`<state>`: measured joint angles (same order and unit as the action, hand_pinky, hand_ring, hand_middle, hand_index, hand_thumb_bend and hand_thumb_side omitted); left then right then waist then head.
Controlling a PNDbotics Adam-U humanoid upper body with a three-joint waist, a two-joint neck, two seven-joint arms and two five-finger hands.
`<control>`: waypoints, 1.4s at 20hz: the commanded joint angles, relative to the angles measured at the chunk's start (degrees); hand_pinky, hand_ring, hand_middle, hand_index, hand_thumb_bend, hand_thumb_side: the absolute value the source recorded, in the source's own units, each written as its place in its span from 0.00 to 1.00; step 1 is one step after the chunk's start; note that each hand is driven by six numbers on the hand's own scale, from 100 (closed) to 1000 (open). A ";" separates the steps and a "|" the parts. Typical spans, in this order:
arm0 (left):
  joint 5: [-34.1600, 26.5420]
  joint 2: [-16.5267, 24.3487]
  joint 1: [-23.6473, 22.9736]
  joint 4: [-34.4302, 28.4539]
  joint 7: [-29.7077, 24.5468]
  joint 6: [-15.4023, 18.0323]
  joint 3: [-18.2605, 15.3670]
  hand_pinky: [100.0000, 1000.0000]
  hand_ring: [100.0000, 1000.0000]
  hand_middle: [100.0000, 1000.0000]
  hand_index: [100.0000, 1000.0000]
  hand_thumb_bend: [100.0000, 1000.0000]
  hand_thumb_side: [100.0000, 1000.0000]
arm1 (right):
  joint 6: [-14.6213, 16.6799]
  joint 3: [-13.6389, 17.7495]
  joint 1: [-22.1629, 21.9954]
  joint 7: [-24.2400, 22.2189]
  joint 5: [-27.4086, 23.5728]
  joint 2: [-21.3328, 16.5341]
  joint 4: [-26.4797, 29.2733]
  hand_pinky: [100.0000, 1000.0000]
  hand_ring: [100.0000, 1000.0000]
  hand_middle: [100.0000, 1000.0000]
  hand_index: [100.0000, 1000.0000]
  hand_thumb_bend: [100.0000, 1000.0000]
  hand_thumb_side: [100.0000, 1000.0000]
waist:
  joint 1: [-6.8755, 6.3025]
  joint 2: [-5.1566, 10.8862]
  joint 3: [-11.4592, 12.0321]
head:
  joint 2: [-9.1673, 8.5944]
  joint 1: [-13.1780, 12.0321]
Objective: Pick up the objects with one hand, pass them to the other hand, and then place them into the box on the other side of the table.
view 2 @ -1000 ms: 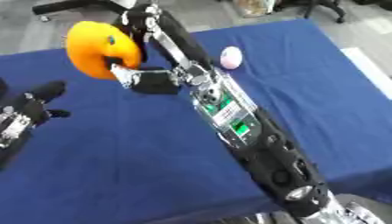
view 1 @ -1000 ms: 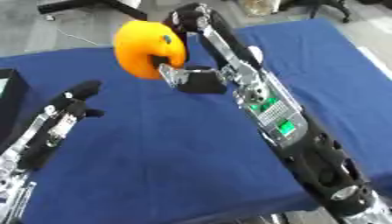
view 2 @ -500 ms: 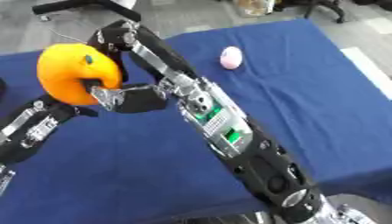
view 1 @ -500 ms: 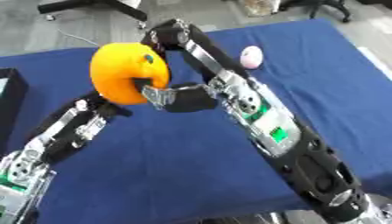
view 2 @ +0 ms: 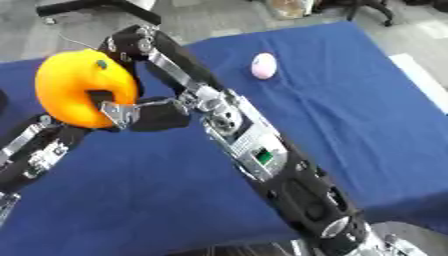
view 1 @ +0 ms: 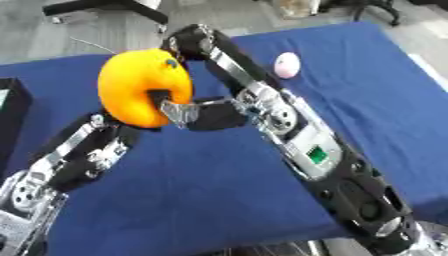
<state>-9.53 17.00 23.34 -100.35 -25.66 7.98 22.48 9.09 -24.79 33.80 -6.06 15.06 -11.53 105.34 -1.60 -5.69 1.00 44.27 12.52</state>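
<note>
Right arm reaches in from the lower right, up across the middle of the blue table [view 1: 367,95], and the right hand [view 1: 188,112] has the orange object [view 1: 140,92] – fingers curled into the notch on its right side, pinching it. Object's a big rounded orange thing w/ a dark slot cut in and a small teal dot near the top; it's up off the cloth, over the left-centre of the table.

Left arm comes in from the lower left, black w/ silver joints, and the left hand [view 1: 118,137] sits right under the orange object, at its lower edge. Looks like it touches the underside, but the object hides part of the fingers – they're open, can't tell if there's a gap.

Far side of the table: a small pale pink egg-shaped thing [view 2: 263,65] lies on the cloth, well apart from both hands, toward the back right.

At the left edge a dark box [view 1: 10,115] shows, only a corner of it in view, beside the left arm's side of the table. Grey floor past the far edge.
</note>
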 commanded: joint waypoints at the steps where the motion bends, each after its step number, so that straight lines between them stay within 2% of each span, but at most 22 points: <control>1: -1.30 0.24 0.50 -1.74 1.35 0.75 -0.69 0.79 1.00 0.95 0.90 0.00 0.61 | -0.03 0.05 0.54 -0.17 -0.24 -0.22 0.80 0.42 0.17 0.29 0.25 0.00 0.00 | 0.15 0.57 -0.08 | -0.15 0.23; 7: -4.07 0.12 0.35 -2.42 2.41 2.00 -0.79 0.79 1.00 0.95 0.91 0.09 0.57 | -0.48 0.06 0.09 0.23 -0.76 -0.20 -0.51 0.41 0.16 0.29 0.25 0.00 0.00 | 0.25 0.54 -0.22 | -0.15 0.42; 9: -3.99 0.24 0.17 -2.65 1.61 2.50 -0.87 0.79 1.00 0.96 0.91 0.15 0.53 | -0.64 0.19 -0.06 0.46 -1.04 -0.14 -0.94 0.41 0.16 0.29 0.25 0.00 0.00 | 0.25 0.53 -0.27 | -0.15 0.57; 15: -3.18 0.68 -0.59 -3.44 -2.71 4.55 -1.15 0.80 1.00 0.97 0.93 0.24 0.52 | -1.53 1.02 -0.28 1.30 -2.18 -0.14 -2.13 0.41 0.16 0.29 0.25 0.00 0.00 | 0.30 0.46 -0.37 | -0.15 0.93; 20: -3.75 0.59 -0.50 -3.34 -3.99 4.94 -1.48 0.80 1.00 0.96 0.92 0.23 0.52 | -1.71 0.70 -0.27 0.50 -2.45 -0.16 -2.48 0.41 0.16 0.29 0.25 0.00 0.00 | 0.38 0.48 -0.28 | -0.15 1.22; 28: -3.29 -0.18 0.70 -2.39 1.98 3.91 -1.38 0.80 1.00 0.96 0.92 0.17 0.55 | -1.48 -0.72 -0.01 -1.85 -3.27 -0.18 -2.26 0.40 0.15 0.28 0.25 0.00 0.00 | 0.58 0.46 -0.34 | -0.15 1.22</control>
<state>-12.91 17.00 22.71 -101.73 -24.76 11.85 21.42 7.62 -25.32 32.83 -7.43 12.05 -11.52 102.76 -0.98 -5.73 0.71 44.27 13.70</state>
